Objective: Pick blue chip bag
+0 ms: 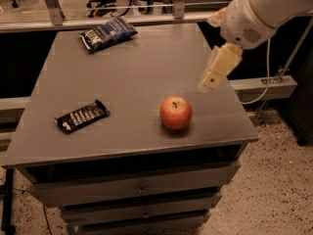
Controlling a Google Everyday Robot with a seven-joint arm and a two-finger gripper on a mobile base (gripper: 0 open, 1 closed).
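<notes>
Blue chip bag (108, 33), small, crinkly, dark blue with pale sealed ends, lying flat near the far left corner of the tabletop, untouched and well apart from the gripper; white lettering across its face, too blurred to read. Underneath, a grey flat-topped cabinet table (146, 72) with stacked drawers in front, standing on a speckled floor (279, 190). Above the table's right side, a bulky white robot arm (264, 13) extending in from the upper right corner. At its end, a beige two-finger gripper (209, 80), angled down and to the left, hovering over the right part of the tabletop, just beyond the apple and to its right, touching nothing; spread wide open. Near the front right, a round red apple (176, 112), stem upward. Towards the front left, a slim black candy bar wrapper (82, 116) lying askew, white print along it, unreadable.
</notes>
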